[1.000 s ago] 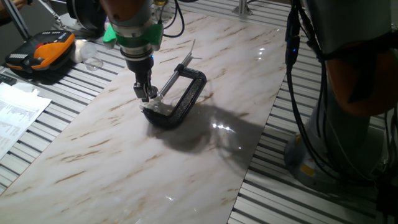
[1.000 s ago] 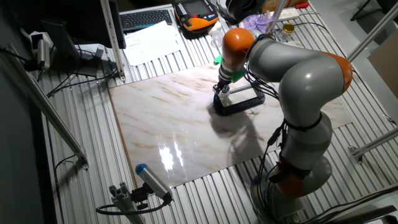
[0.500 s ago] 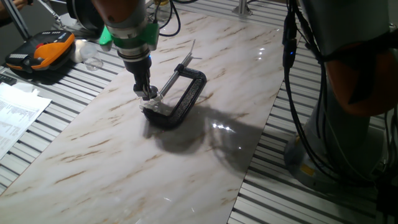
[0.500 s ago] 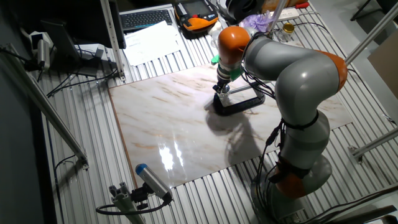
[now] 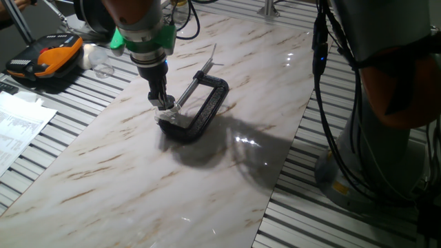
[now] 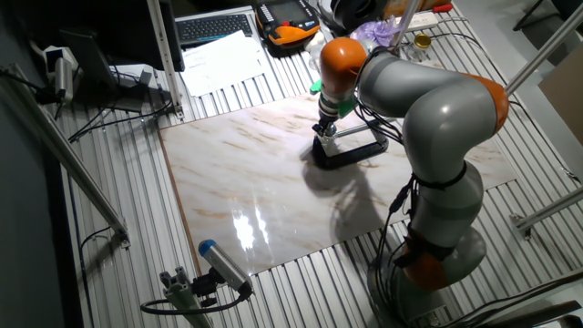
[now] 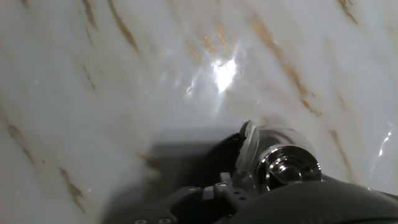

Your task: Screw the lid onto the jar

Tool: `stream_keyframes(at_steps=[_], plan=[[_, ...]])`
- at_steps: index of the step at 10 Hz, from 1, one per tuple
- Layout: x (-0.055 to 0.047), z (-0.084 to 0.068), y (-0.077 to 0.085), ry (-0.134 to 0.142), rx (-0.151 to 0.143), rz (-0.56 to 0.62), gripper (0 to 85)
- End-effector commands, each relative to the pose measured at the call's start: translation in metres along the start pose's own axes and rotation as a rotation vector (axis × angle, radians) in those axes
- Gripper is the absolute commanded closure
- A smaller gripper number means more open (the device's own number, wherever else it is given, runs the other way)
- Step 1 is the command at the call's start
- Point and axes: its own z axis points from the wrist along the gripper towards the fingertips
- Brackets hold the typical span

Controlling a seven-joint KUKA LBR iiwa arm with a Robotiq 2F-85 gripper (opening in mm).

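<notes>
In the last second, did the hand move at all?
Yes. The hand shifted slightly left, away from the clamp's far end; the clamp stayed put.

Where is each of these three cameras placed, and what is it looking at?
One fixed view: raised above the marble table, looking down at a slant at the gripper over the black clamp; the arm's lower end shows.
The other fixed view: high up, looking down at the whole table; the full grey arm shows.
Hand view: on the hand, looking down at the lid and jar.
Both fixed views share clamp and gripper.
</notes>
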Motion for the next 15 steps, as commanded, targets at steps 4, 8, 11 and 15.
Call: stream_keyframes(at_steps=[4, 8, 11, 15], plan=[[0.000, 0.003, -0.011, -0.013, 0.005, 0.000, 17.0], [0.000, 0.010, -0.019, -0.022, -0.004, 0.001, 17.0], [0.000, 0.012, -0.025, -0.028, -0.006, 0.001, 17.0], [0.000, 0.019, -0.031, -0.033, -0.015, 0.001, 17.0]])
